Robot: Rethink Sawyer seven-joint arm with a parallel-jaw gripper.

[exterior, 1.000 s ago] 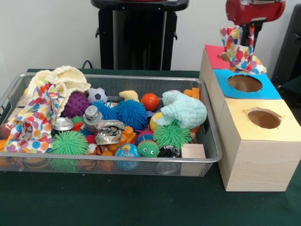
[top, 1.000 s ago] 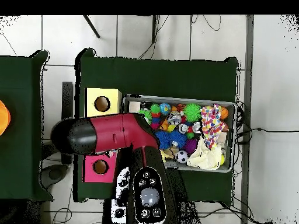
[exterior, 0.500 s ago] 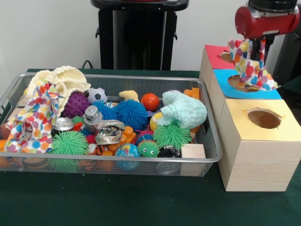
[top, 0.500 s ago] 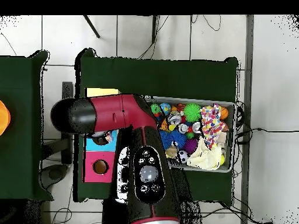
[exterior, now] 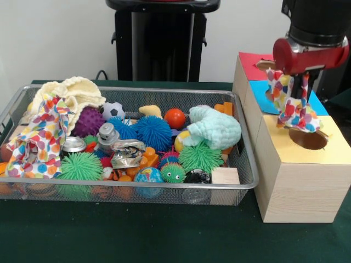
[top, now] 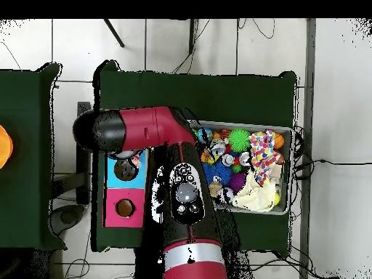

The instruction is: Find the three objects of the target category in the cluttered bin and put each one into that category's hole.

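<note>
While a second spotted cloth lies at the left end of the wire bin on the green bench, I see my jaws clamped on the spotted cloth, which hangs just over the yellow box's hole, right of the bin

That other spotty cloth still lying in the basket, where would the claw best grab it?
Probably from straight above, pinching the raised fold of the spotty cloth near its upper end. It lies draped and bunched over other toys at the basket's end farthest from the boxes, so the ridge offers something to close on, and the mesh wall blocks a sideways approach.
</note>
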